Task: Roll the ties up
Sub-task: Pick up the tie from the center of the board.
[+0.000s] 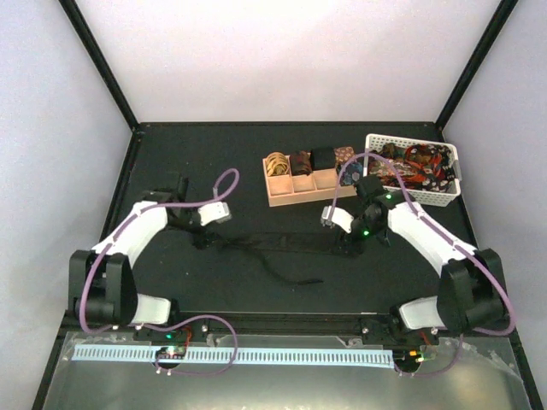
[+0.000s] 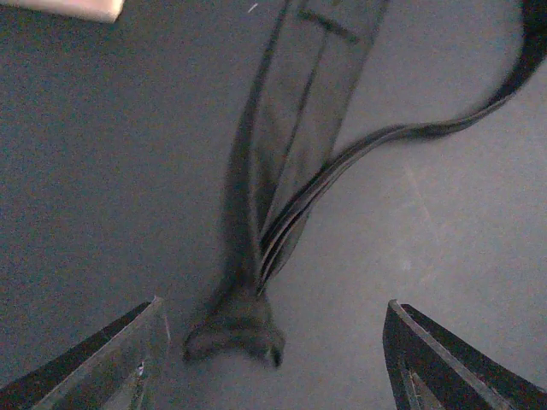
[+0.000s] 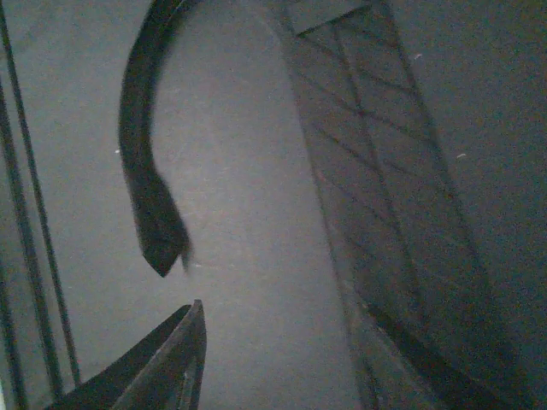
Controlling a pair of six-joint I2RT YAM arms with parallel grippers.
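Between the spread fingers (image 2: 111,359) of my left hand (image 2: 275,301), the folded end of the black tie (image 2: 295,128) lies ungripped on the tabletop (image 2: 85,171). I'd close squarely on that fold and turn it over itself, keeping the edges aligned. Its long axis runs left to right, wide end toward my right hand (image 3: 286,307), which is also open and empty. Farther off, rolled ties (image 1: 322,158) sit in the tray (image 1: 301,202).

walls (image 1: 282,51): plain white | frame posts (image 1: 98,61): black | table (image 1: 214,162): matte black | light: even
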